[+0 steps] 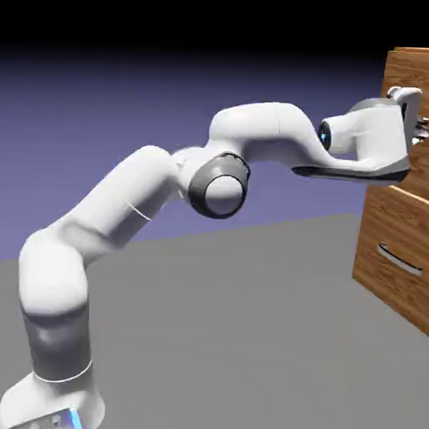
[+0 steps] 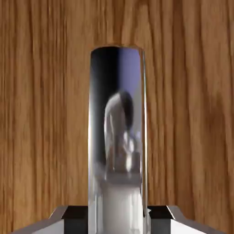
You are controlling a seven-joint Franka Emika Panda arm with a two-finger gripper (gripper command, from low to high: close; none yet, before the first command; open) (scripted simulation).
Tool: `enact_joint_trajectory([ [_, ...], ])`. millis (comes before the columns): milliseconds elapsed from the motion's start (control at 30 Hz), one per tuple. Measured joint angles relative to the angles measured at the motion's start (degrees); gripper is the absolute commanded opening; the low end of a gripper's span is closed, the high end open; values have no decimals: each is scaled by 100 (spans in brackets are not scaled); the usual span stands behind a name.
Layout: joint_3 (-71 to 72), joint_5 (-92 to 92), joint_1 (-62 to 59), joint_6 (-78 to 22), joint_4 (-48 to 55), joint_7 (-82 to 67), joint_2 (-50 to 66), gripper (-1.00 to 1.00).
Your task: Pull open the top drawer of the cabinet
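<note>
The top drawer (image 1: 420,169) sits at the exterior view's right, in the cabinet (image 1: 400,233) above the lower drawer (image 1: 395,268). Its handle (image 2: 118,137) (mirror-bright, reflecting the arm) is pinched by the gripper (image 2: 118,220).

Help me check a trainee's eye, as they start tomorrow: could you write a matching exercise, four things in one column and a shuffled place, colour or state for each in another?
Things:
1. Upper handle
2. Lower handle
3. Robot arm
4. Ground

Places, colours, states:
A. Plain grey
B. Between the tips of the pincer
C. Mostly white
D. Curved, on the lower drawer, with nothing gripping it

Pairs: 1-B, 2-D, 3-C, 4-A
</note>
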Motion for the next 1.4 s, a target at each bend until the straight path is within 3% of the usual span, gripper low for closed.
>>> enact_joint_trajectory([
  [500, 1434, -3063, -751, -998, -2654, 2435, -1807, -100],
  [1333, 1668, -4535, -1079, -1807, -7823, 5040, -6155, -100],
  [1367, 1644, -4553, -1048, -1791, -8004, 5103, -6352, 100],
  [1400, 1644, -4552, -1057, -1786, -8005, 5104, -6352, 100],
])
